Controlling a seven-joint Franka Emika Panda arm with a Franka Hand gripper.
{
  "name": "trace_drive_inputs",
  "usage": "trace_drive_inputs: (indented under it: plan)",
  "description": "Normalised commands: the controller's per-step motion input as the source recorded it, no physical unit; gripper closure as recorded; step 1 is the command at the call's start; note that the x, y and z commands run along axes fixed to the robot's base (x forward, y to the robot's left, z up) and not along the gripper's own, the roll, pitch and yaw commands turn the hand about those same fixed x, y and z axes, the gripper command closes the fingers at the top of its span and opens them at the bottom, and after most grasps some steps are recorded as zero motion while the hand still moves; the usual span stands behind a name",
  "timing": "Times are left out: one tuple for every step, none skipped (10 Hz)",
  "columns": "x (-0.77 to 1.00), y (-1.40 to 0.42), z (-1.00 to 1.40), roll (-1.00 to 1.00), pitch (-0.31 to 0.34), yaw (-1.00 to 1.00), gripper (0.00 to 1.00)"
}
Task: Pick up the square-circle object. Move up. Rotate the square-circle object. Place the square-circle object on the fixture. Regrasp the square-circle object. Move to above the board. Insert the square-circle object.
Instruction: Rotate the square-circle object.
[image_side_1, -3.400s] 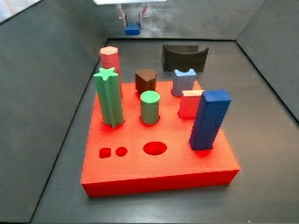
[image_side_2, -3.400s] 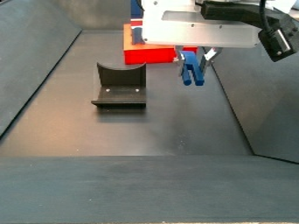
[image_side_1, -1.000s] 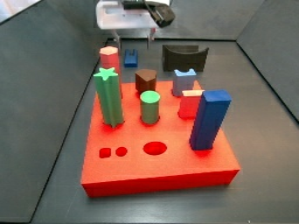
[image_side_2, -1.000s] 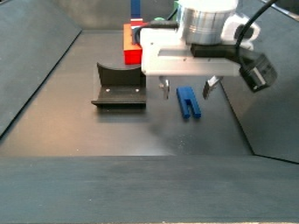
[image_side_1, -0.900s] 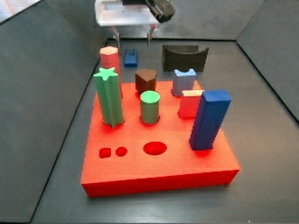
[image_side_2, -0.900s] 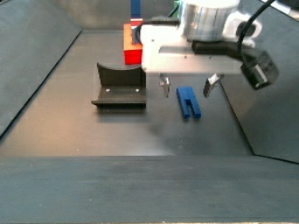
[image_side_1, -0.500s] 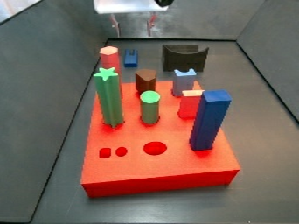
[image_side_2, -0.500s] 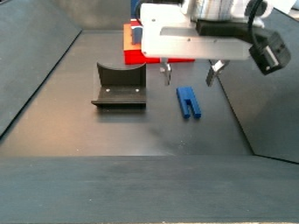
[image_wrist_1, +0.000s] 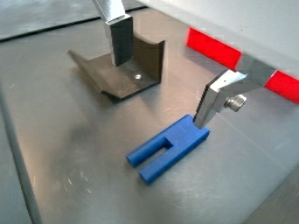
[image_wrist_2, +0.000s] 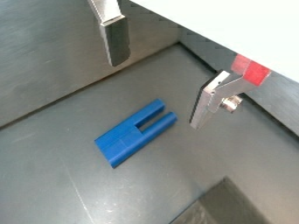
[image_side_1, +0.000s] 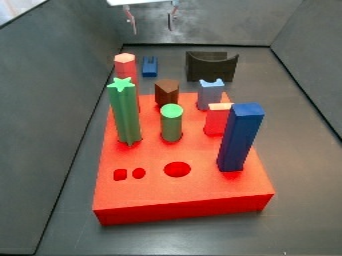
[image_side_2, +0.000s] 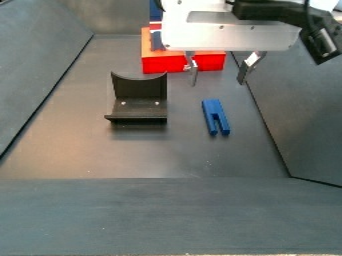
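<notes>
The square-circle object (image_side_2: 215, 116) is a blue oblong block lying flat on the grey floor, its two prongs showing in both wrist views (image_wrist_1: 170, 150) (image_wrist_2: 131, 133). My gripper (image_side_2: 219, 75) hangs open above it with nothing between its fingers (image_wrist_1: 215, 101), well clear of the block. In a side view the gripper (image_side_1: 152, 22) is near the upper edge, and the block (image_side_1: 150, 67) lies behind the board. The dark fixture (image_side_2: 136, 98) (image_wrist_1: 122, 66) stands on the floor beside the block. The red board (image_side_1: 181, 175) holds upright pegs and has small holes near its front.
On the board stand a green star post (image_side_1: 124, 112), a green cylinder (image_side_1: 171, 123), a tall blue post (image_side_1: 239, 136), a red peg (image_side_1: 218, 118), a brown peg (image_side_1: 166, 94) and a light-blue peg (image_side_1: 211, 93). Sloping grey walls (image_side_2: 47, 90) enclose the floor.
The gripper set the blue block down flat on the floor, opened, and has since risen straight up away from it. The block has stayed in place.
</notes>
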Motion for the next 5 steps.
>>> trace_drive_inputs:
  plan:
    - [0.01,0.0,-0.19,0.0,0.004,1.0,0.0]
    - [0.02,-0.01,-0.13,0.0,0.004,1.0,0.0]
    - [0.02,-0.01,-0.08,0.0,0.004,1.0,0.0]
    - [0.01,-0.01,-0.06,0.0,0.005,1.0,0.0]
    - [0.01,-0.01,-0.04,0.0,0.005,1.0,0.0]
